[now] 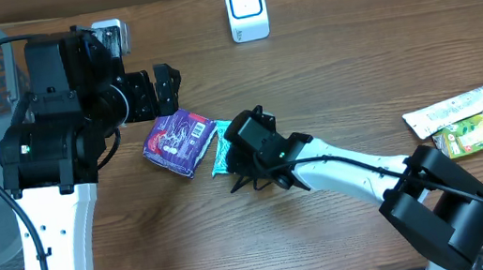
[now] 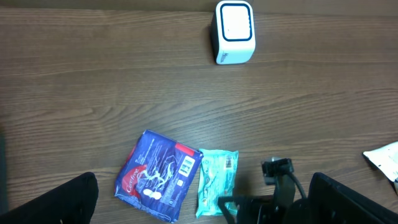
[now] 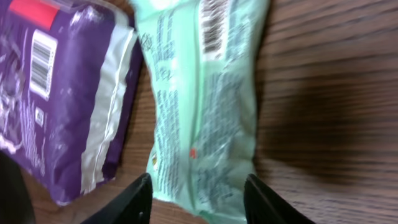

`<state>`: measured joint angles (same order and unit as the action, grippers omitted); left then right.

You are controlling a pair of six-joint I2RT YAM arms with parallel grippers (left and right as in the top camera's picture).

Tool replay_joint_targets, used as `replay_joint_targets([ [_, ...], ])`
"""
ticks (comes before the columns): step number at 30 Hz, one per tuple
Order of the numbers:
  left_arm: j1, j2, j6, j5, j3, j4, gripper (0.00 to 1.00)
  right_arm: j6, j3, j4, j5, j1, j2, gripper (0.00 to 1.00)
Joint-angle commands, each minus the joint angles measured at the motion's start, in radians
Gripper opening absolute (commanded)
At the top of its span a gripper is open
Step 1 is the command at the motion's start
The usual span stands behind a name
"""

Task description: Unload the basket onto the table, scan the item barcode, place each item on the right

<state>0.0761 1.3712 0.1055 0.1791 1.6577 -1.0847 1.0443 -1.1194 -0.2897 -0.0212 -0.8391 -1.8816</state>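
right gripper [image 3: 198,186] stood open astride green packet [image 3: 199,99]; advised squeezing its edges squarely, keeping far-end barcode [image 3: 214,28] uncovered for scanner [image 1: 246,8].

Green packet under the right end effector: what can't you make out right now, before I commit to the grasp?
- Right wrist view: whether the right end effector touches the green packet; its fingertips run off the bottom edge.
- Right wrist view: the barcode is blurred and clipped by the top edge.
- Overhead: the right end effector covers most of the packet.
- Left wrist view: barcode too small to read.
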Motion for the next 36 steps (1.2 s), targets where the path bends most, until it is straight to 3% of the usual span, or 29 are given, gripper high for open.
replay_joint_targets([
  [1,-0.004,0.003,0.014,-0.006,0.013,0.003,1.0,0.008,0.006,0.018,0.021,-0.013,-0.023,0.45],
  [18,-0.004,0.003,0.014,-0.006,0.013,0.003,1.0,0.116,0.006,0.023,0.021,-0.014,-0.076,0.33],
  [24,-0.004,0.003,0.014,-0.006,0.013,0.003,0.99,0.115,0.006,0.024,-0.005,-0.013,-0.077,0.05],
  [28,-0.004,0.003,0.014,-0.006,0.013,0.003,1.0,0.096,-0.006,-0.012,-0.121,0.015,-0.069,0.04],
  [30,-0.004,0.003,0.014,-0.006,0.013,0.003,1.0,0.019,-0.021,-0.071,-0.218,0.055,-0.051,0.04],
  [33,-0.004,0.003,0.014,-0.006,0.013,0.003,1.0,-0.314,-0.062,-0.236,-0.446,0.179,-0.014,0.04],
  [36,-0.004,0.003,0.014,-0.006,0.013,0.003,1.0,-0.597,-0.107,-0.388,-0.487,0.27,-0.01,0.04],
])
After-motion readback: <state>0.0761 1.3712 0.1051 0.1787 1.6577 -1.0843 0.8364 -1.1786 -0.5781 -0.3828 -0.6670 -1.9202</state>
